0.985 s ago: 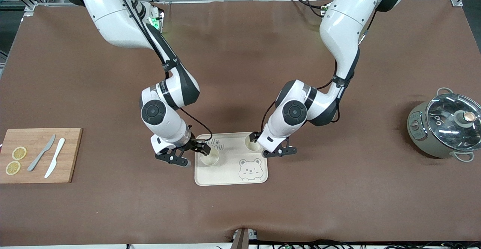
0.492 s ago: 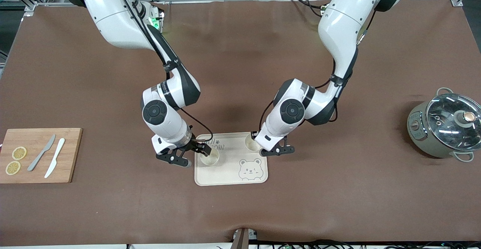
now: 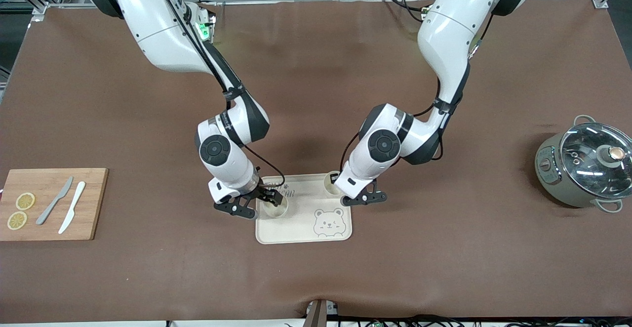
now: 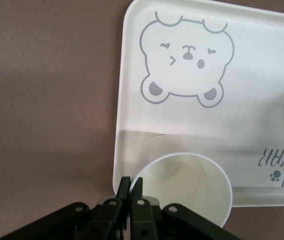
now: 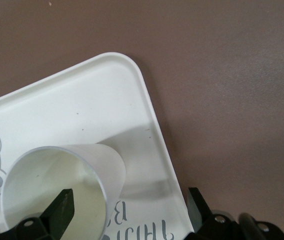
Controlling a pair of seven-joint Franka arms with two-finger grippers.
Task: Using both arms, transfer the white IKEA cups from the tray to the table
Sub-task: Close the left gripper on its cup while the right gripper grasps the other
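One brown table (image 3: 316, 277) carries your tray (image 3: 296, 230) and two cups: left gripper (image 4: 130, 187) pinches one cup (image 4: 187, 185); right gripper (image 5: 127, 205) straddles the other cup (image 5: 57, 187), spread wide.

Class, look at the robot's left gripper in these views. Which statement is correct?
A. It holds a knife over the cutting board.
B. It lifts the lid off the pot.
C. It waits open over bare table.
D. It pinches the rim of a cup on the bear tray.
D: in the left wrist view, the left gripper has its fingers closed together on the rim of a white cup standing on the bear tray.
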